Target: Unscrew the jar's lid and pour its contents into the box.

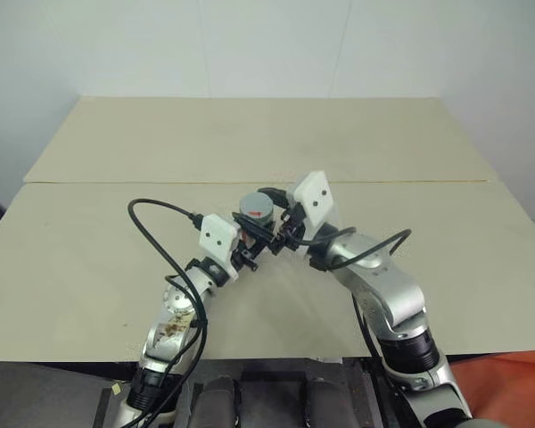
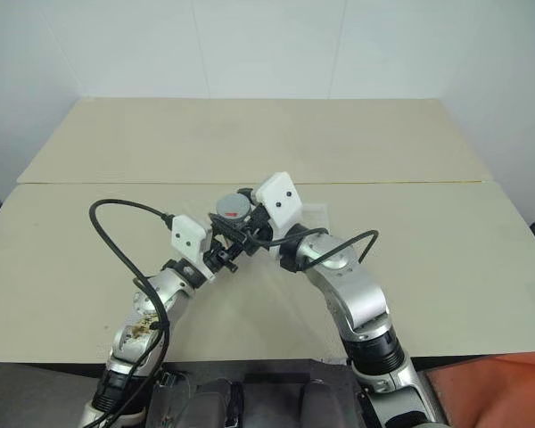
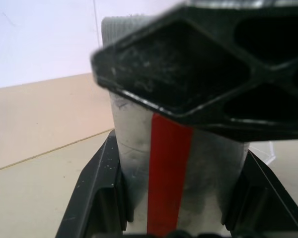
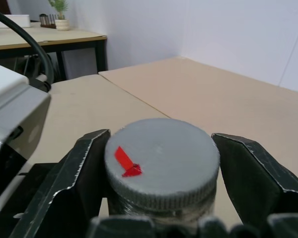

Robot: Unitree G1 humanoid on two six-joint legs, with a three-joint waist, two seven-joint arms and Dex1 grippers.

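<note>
The silvery jar with its red stripe stands upright between my left gripper's two black fingers, which are shut on its body. On top sits the grey lid with a red mark. My right gripper comes in from the right, with its fingers pressed against both sides of the lid's ribbed rim. Both hands meet above the table's middle, lid uppermost. The clear box lies on the table just behind my right wrist, mostly covered by it. The contents are hidden inside the jar.
Two pale tabletops butt together along a seam beyond my hands. A black cable loops off my left wrist. A white wall closes the far side.
</note>
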